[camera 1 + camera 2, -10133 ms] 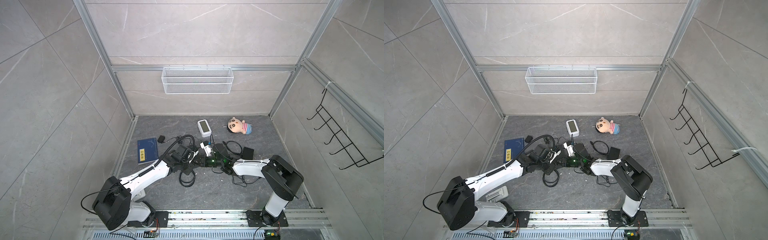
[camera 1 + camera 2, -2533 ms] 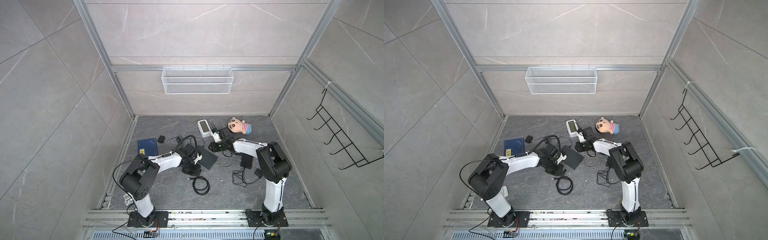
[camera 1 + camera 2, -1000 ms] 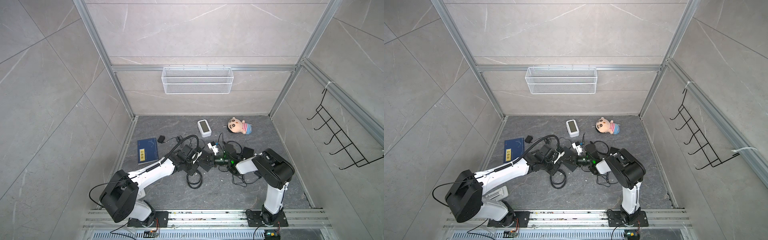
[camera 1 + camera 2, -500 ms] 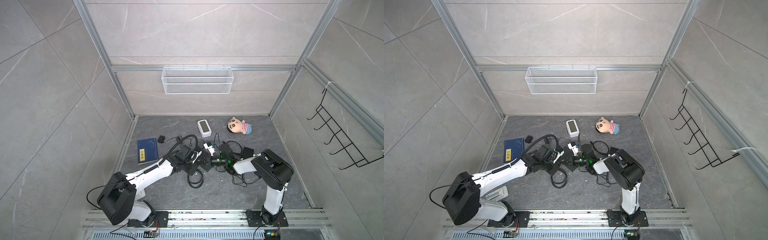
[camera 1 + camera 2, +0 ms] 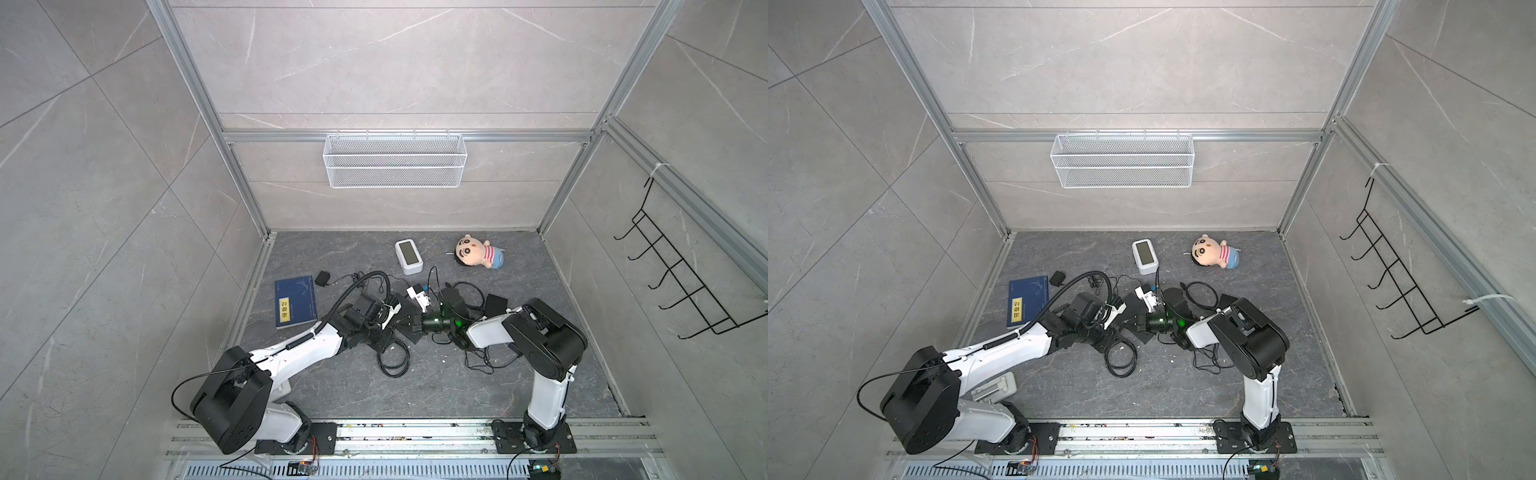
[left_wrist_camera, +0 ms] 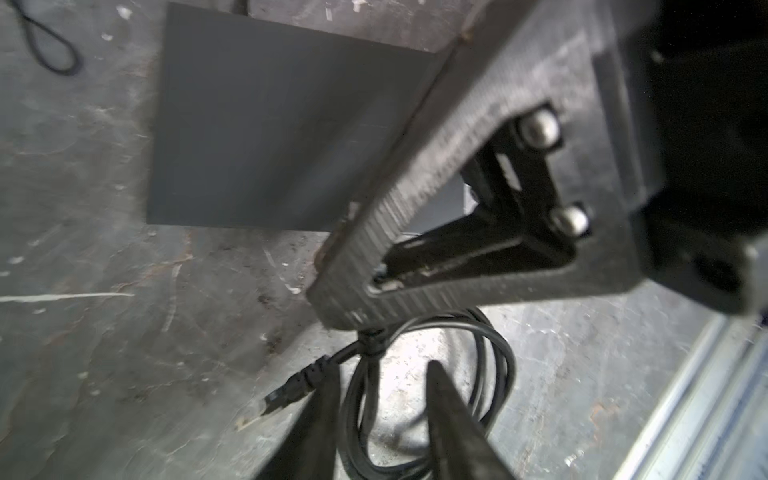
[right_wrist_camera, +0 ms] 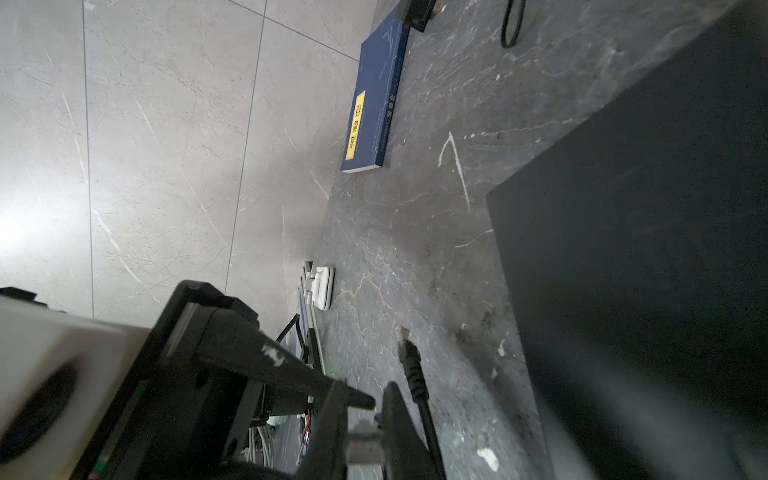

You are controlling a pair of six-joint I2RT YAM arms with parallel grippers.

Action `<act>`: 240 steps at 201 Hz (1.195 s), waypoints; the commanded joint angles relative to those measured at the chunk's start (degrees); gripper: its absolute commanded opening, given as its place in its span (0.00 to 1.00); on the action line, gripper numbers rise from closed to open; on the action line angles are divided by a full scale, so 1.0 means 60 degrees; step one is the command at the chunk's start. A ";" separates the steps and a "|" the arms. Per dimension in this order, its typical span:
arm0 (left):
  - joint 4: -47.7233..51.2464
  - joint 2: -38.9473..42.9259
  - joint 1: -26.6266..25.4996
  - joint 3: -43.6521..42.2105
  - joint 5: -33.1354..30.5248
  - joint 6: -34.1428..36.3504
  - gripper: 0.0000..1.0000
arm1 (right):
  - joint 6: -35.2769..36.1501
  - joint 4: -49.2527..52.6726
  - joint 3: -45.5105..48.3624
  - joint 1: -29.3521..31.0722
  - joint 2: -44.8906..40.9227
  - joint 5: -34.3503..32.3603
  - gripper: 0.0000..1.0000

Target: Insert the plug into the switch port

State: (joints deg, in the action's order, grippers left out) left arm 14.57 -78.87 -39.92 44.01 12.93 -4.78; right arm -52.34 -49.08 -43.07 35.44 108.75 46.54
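The switch [image 6: 270, 124] is a flat black box lying on the dark floor, also in a top view [image 5: 406, 302]. The plug [image 6: 286, 395] ends a coiled black cable [image 5: 392, 361] and lies loose on the floor. My left gripper [image 6: 382, 365] is open, its fingers either side of the coil and touching nothing. My right gripper [image 7: 365, 384] points at the left one, with the plug [image 7: 405, 340] lying just outside its fingers. Its jaws stand narrow on a small blurred grey piece [image 7: 365, 444]. I cannot tell what that piece is. Both grippers meet beside the switch [image 5: 1130, 305].
A blue book [image 5: 296, 301] lies at the left, with a white clock [image 5: 408, 257] and a doll [image 5: 478, 253] at the back. A black adapter [image 5: 496, 303] and loose wires [image 5: 486, 361] lie around the right arm. A wire basket [image 5: 395, 166] hangs on the back wall.
My left gripper has opened and let go of the cable. The right gripper's jaws have narrowed, and it has shifted left toward the left gripper.
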 commanded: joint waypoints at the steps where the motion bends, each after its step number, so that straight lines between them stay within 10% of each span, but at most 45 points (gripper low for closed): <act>1: -0.1136 0.0465 0.0202 -0.0321 0.1410 -0.0273 0.42 | 0.0573 -0.0103 0.0093 0.0004 -0.0581 0.0384 0.11; 240: -0.4025 0.0741 0.1303 -0.1591 0.4016 -0.1713 0.05 | 0.0152 -0.2022 0.0513 -0.0059 -0.0690 0.1149 0.23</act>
State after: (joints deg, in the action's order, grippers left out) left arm -8.80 -74.19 -32.23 33.26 36.18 -15.20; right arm -50.17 -57.56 -40.23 35.33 104.25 52.14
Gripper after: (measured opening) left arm 0.120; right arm 0.204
